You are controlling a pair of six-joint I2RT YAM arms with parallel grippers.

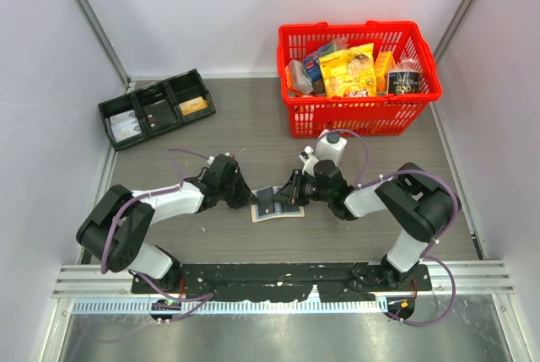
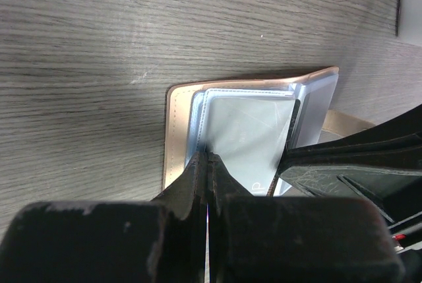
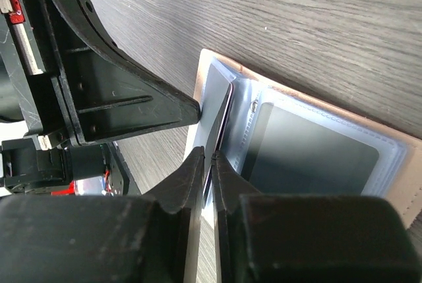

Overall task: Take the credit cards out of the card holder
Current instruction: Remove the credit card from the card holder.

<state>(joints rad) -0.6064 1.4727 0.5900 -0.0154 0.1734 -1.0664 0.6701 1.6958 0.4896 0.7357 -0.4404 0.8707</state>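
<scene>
The card holder point(image 1: 277, 208) lies open on the wooden table between my two grippers, its tan cover point(image 2: 175, 131) underneath and its clear sleeves point(image 3: 310, 157) facing up. My left gripper point(image 1: 250, 200) point(image 2: 208, 156) is shut, and its tips rest on the edge of a sleeve. From the other side, my right gripper point(image 1: 295, 196) point(image 3: 209, 154) is closed on the thin edge of a dark credit card point(image 3: 224, 111). The card stands on edge at the sleeve's mouth. My right gripper's fingers point(image 2: 349, 157) show at the right of the left wrist view.
A red basket point(image 1: 363, 117) full of packaged goods stands at the back right. A black three-compartment tray point(image 1: 148, 88) sits at the back left. White walls close in both sides.
</scene>
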